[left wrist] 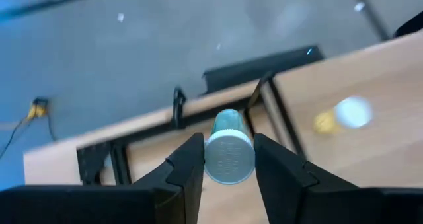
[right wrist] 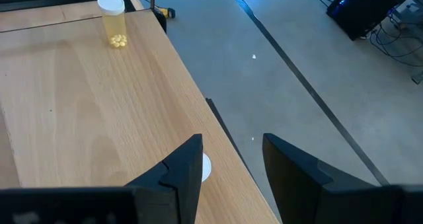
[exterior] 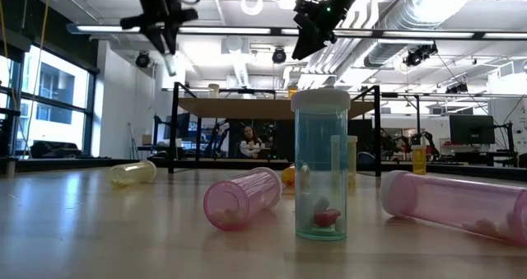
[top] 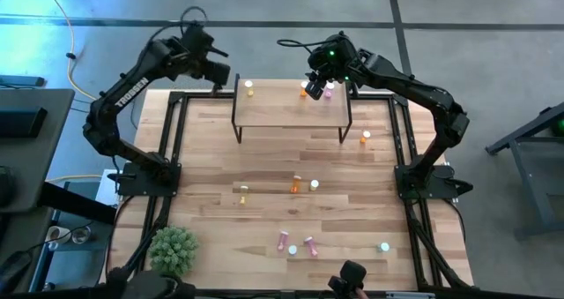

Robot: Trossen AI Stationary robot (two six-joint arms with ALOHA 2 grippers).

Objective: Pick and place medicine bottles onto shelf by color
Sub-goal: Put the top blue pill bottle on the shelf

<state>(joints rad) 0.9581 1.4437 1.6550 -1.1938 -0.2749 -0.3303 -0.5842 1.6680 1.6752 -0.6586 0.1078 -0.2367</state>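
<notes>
From above, the left gripper (top: 218, 78) hangs just beside the shelf's (top: 291, 114) end. Its wrist camera shows a bottle (left wrist: 229, 154) clamped between its fingers. The right gripper (right wrist: 230, 159) stands open over the shelf, a yellow bottle (right wrist: 113, 20) well ahead.

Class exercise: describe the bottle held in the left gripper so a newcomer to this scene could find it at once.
Start at the small raised shelf at the table's far edge. Just off its left end hangs the left gripper. The green bottle sits pinched between its fingers, white cap towards the wrist camera: the only bottle held in the air.
</notes>
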